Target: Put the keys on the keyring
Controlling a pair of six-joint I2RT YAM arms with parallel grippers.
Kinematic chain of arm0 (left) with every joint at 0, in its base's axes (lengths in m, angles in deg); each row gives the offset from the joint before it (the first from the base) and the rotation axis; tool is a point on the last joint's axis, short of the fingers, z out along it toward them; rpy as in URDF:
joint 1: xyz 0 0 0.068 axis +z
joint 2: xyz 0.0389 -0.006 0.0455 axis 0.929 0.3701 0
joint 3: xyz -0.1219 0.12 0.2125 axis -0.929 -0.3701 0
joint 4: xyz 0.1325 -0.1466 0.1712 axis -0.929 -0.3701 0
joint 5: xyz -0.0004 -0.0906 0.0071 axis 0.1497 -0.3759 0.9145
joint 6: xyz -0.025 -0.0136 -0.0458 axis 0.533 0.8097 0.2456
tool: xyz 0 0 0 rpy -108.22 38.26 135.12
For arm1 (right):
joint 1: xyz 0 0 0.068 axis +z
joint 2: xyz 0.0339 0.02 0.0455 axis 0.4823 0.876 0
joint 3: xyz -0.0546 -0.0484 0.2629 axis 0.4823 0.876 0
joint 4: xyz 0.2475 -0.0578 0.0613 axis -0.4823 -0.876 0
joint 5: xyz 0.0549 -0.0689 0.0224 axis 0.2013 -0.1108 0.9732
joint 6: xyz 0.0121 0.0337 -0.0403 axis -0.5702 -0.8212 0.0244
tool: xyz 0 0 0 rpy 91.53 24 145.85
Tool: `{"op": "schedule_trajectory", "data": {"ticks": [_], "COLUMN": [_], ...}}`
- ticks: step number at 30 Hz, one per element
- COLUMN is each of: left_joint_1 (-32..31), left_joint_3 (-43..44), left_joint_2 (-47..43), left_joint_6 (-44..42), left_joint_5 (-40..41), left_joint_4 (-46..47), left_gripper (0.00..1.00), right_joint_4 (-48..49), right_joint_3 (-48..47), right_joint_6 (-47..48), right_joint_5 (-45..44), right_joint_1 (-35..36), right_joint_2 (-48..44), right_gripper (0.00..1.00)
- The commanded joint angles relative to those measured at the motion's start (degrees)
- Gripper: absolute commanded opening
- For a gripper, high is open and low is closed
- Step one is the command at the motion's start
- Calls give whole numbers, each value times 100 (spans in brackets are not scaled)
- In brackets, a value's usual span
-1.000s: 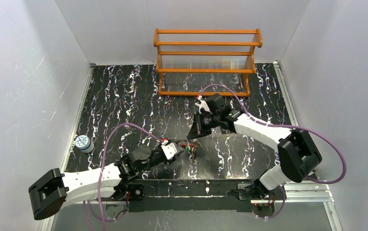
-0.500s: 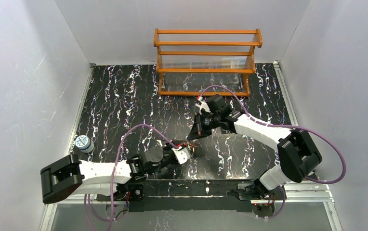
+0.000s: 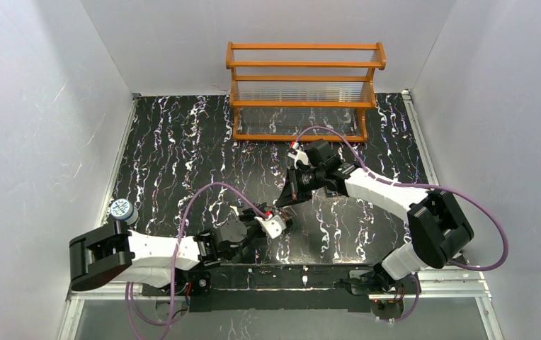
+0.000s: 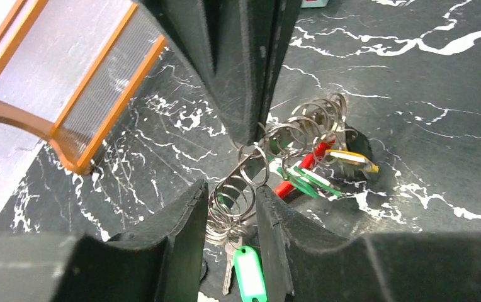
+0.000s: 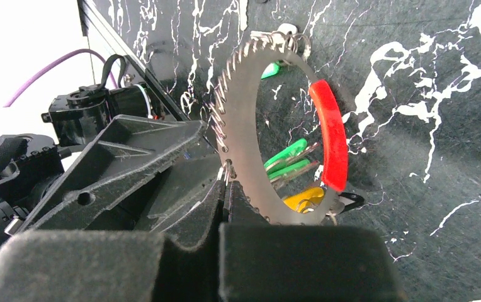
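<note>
Left arm (image 3: 154, 251) has swung further in along the near edge since the earlier view; right arm unchanged

- Worktop (image 3: 183, 142): black marbled. All the action sits at near centre, well clear of the orange rack (image 3: 303, 92) at the back.
- Keyring (image 5: 237, 138): held on edge above the worktop, its grey band pinched in the closed right gripper (image 5: 225, 189). The red stretch is on the far side.
- Left gripper (image 4: 232, 201): just beside the right one, jaws part-way apart and astride the string of split rings (image 4: 241, 189) trailing off the keyring. Cannot tell whether the pads actually pinch the rings.
- Keys (image 4: 307, 179): green and yellow heads bunched inside the loop, low against the worktop. One more green key (image 4: 248, 280) hangs below the left fingers.

Risks, as judged:
- The two grippers are crowded, so a small sideways drift could knock them together.
- A pull by the left gripper could drag the band out of the right one's thin hold and drop everything.
- The rings are round and slick; a half-closed pinch could let them squirt out.
- The hanging green key could snag between the fingers
</note>
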Motion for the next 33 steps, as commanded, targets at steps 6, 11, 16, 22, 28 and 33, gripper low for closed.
{"op": "schedule_trajectory", "data": {"ticks": [6, 11, 16, 22, 28, 33], "left_joint_1": [-28, -27, -33, -34, -30, -34], "left_joint_3": [-253, -422, -551, -531, -455, -488], "left_joint_2": [-558, -901, -1058, -938, -926, -1150], "left_joint_6": [256, 468, 415, 180, 138, 277], "left_joint_5": [942, 1029, 487, -225, -374, -412], "left_joint_4": [637, 688, 683, 687, 696, 688], "left_gripper": [31, 31, 32, 36, 38, 38], "right_joint_4": [185, 185, 167, 3, -766, -1276], "right_joint_3": [39, 38, -2, -102, -672, -1137], "right_joint_6": [-44, -45, -54, 51, 788, 1341], "right_joint_5": [220, 242, 212, 47, -825, -1632], "right_joint_1": [-35, -48, -46, -53, -34, 109], "right_joint_2": [-120, -138, -177, -268, -397, -427], "right_gripper": [1, 1, 1, 1, 1, 1]}}
